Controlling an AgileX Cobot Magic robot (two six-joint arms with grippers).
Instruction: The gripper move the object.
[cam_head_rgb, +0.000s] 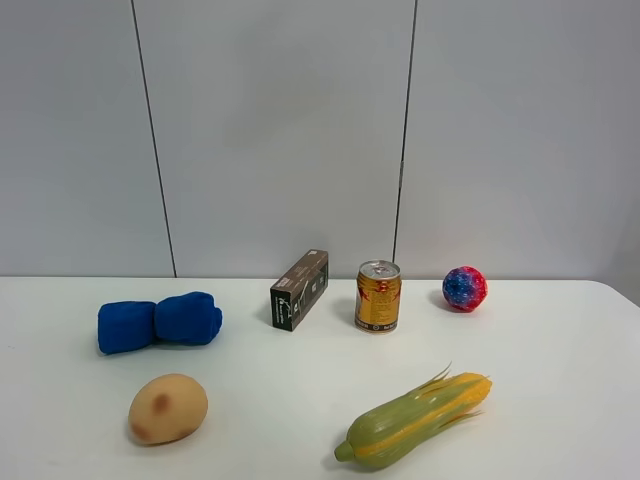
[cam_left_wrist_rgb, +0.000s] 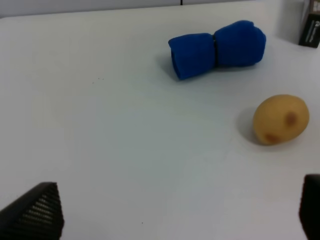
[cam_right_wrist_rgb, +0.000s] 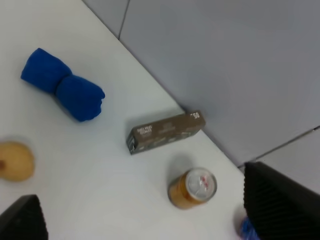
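Potato (cam_head_rgb: 168, 408): on desk (cam_head_rgb: 300, 370), front-left, nr blue cloth (cam_head_rgb: 160, 322); untouched.
Left tool (cam_left_wrist_rgb: 177, 200): spread wide, nothing btwn fingers.
Right tool (cam_right_wrist_rgb: 142, 200): spread, empty.

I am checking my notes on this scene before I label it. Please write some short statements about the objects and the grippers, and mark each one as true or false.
1. The potato lies on the table, and no gripper touches it. True.
2. The can lies on its side. False: it stands upright.
3. In the exterior high view, the corn cob lies left of the potato. False: it lies to the right of it.
4. The left gripper is open, with nothing between its fingers. True.
5. In the exterior high view, the speckled ball is right of the can. True.
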